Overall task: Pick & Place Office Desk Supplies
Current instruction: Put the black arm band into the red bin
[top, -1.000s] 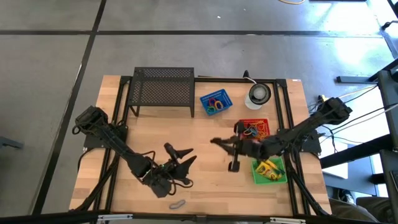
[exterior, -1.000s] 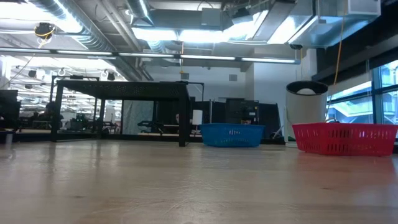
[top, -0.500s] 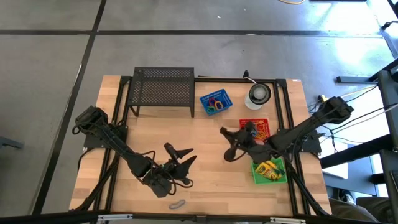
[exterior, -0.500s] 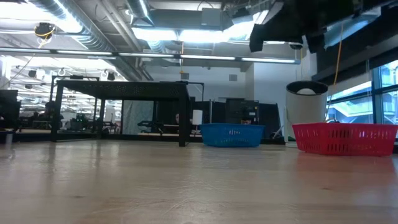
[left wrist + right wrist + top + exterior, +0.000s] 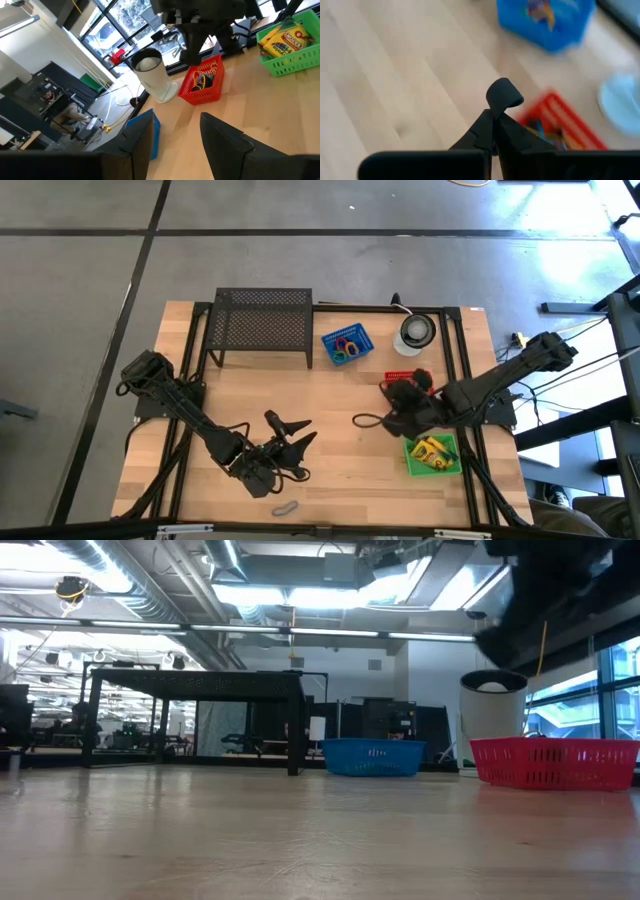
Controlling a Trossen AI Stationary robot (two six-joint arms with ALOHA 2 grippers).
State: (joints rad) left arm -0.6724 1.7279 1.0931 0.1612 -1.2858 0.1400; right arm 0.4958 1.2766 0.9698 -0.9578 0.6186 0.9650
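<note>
Closest to the front edge there's a little grey loop (image 5: pixel 284 508) lying loose on the table (image 5: pixel 340 470), and just behind it my left gripper (image 5: pixel 292 442) is held well up with its fingers spread and nothing in them. Over on the other side my right gripper (image 5: pixel 496 131) is pinched tight on a thin black loop (image 5: pixel 504 95), sitting right by the green basket (image 5: pixel 433 455) with the crayon box (image 5: pixel 284 40) and the red basket (image 5: pixel 205 82). Farther back are the blue basket (image 5: pixel 346 343) of colored rubber bands (image 5: pixel 344 346), the white round thing (image 5: pixel 414 334) and the black mesh rack (image 5: pixel 262 325).
</note>
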